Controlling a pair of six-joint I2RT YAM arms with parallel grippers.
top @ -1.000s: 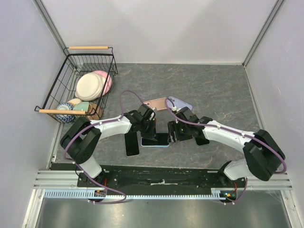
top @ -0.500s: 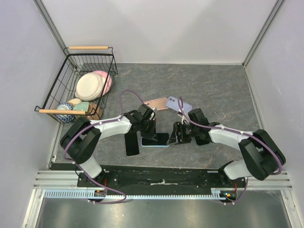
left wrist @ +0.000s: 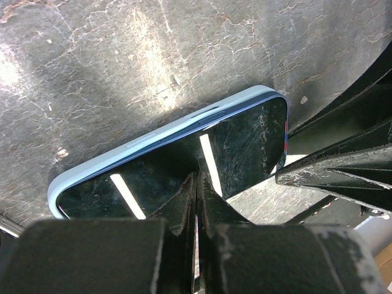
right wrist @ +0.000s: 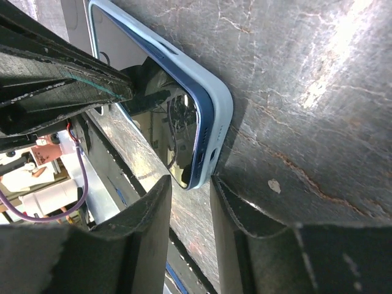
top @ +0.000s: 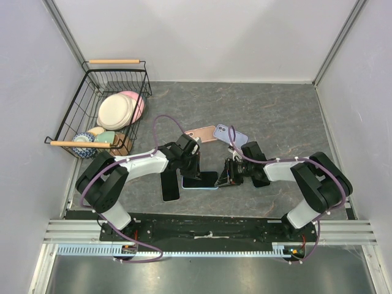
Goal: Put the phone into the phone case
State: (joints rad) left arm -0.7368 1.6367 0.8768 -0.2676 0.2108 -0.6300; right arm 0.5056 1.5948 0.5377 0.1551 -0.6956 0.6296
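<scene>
The phone, dark screen up, lies in the light blue phone case on the grey table, near the front middle. My left gripper is shut, and its tips rest on the phone screen. My right gripper is at the phone's right end. In the right wrist view it is open, with the corner of the phone and the case rim between its fingers. I cannot tell whether the fingers touch the case.
A black phone lies left of the cased one, and another dark phone lies under the right arm. A rose-gold phone and a purple case lie behind. A wire basket of dishes stands at the left.
My right arm has folded back towards the right and its gripper has come down at the phone's right end. My left gripper has stayed on the phone.
</scene>
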